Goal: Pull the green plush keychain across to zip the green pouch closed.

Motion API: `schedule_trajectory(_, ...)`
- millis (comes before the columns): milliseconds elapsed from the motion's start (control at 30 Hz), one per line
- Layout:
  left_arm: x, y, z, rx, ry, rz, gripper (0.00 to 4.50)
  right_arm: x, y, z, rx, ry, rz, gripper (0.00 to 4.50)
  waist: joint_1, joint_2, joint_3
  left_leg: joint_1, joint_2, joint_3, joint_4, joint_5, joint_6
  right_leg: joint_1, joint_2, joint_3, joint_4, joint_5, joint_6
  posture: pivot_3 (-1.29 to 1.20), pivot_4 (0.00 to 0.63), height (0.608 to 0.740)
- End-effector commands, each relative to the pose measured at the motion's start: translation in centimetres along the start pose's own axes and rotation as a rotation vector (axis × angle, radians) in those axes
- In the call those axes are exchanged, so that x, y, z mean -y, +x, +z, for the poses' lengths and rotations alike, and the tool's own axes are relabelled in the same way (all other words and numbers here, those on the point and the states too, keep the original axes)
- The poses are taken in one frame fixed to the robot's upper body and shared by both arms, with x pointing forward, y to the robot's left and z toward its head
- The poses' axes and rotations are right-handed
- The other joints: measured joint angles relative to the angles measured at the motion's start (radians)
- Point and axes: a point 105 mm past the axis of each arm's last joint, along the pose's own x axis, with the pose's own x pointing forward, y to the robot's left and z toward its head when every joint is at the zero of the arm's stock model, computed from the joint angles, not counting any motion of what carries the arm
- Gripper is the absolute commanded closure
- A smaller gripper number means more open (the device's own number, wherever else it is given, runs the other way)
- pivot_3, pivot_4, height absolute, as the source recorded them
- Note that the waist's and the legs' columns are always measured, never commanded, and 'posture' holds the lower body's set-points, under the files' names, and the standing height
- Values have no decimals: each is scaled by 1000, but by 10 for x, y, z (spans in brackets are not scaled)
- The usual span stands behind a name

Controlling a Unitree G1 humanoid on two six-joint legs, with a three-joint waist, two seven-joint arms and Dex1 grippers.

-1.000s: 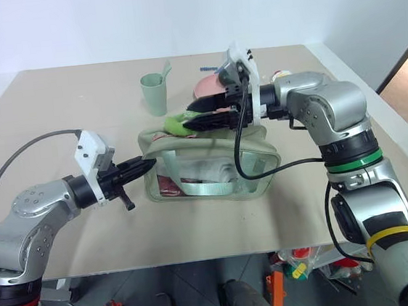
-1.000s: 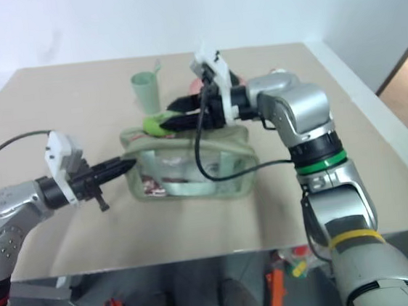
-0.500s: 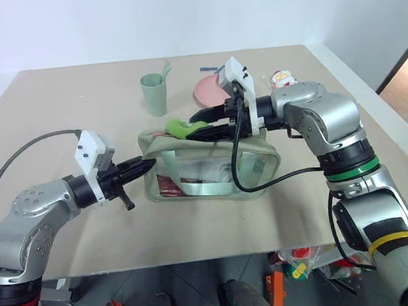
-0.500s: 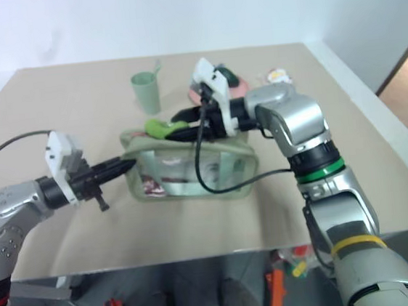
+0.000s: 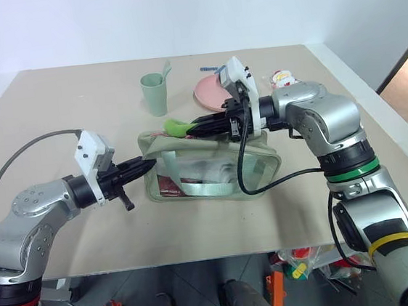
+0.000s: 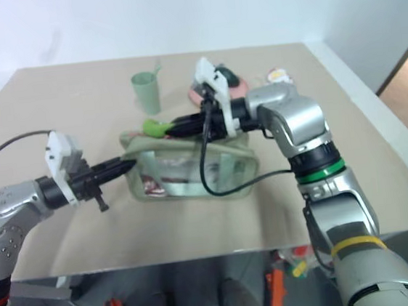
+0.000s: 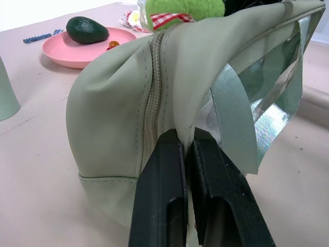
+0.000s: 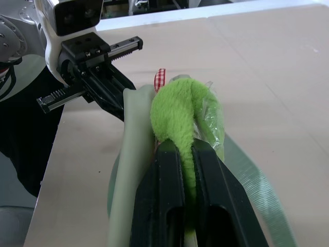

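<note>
The green pouch (image 5: pixel 213 172) stands mid-table, its clear side panel facing me and its strap hanging across the front. My left gripper (image 5: pixel 147 163) is shut on the fabric at the pouch's left end, pinching it just below the zipper (image 7: pixel 152 98). The green plush keychain (image 8: pixel 177 110), with a small red checked ribbon, sits on top of the pouch at that same left end. My right gripper (image 8: pixel 186 149) reaches in level from the right, over the pouch's top, and is shut on the keychain (image 5: pixel 176 127).
A pale green cup (image 5: pixel 154 92) with a spoon stands behind the pouch. A pink plate (image 7: pixel 82 49) holding an avocado (image 7: pixel 87 29) lies behind my right wrist, with a small packet (image 5: pixel 282 79) to its right. The table's front edge runs well below the pouch.
My right gripper's fingers, open around the keychain before, have shut on it, and the wrist has tilted a little. The left gripper and pouch have stayed put.
</note>
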Motion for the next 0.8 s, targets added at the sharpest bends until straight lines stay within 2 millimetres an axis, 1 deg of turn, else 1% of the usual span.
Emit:
schedule_trajectory(33,-3,1,-1,0,1,15,4500,-3,-6,23,109,-110,-3,4480,1,0,0,0,0,0,0,0,0,0,0,0,0,0,0,0,150,740)
schedule_trajectory(167,-11,3,7,47,0,73,4500,-1,-19,49,270,-223,-51,4480,7,0,0,0,0,0,0,0,0,0,0,0,0,0,0,0,150,740)
schedule_trajectory(367,-23,12,17,97,28,163,4500,3,-37,62,356,-286,-149,4480,16,0,0,0,0,0,0,0,0,0,0,0,0,0,0,0,150,740)
schedule_trajectory(500,-26,16,21,117,37,184,4500,8,-52,60,364,-307,-219,4480,17,0,0,0,0,0,0,0,0,0,0,0,0,0,0,0,150,740)
schedule_trajectory(600,-29,20,22,127,21,199,4500,11,-63,55,356,-325,-280,4480,17,0,0,0,0,0,0,0,0,0,0,0,0,0,0,0,150,740)
schedule_trajectory(700,-30,24,19,122,6,210,4500,15,-80,44,318,-339,-353,4480,17,0,0,0,0,0,0,0,0,0,0,0,0,0,0,0,150,740)
schedule_trajectory(800,-33,26,18,122,1,234,4500,24,-104,38,287,-351,-478,4480,18,0,0,0,-1,0,0,0,0,0,0,1,0,0,0,0,150,740)
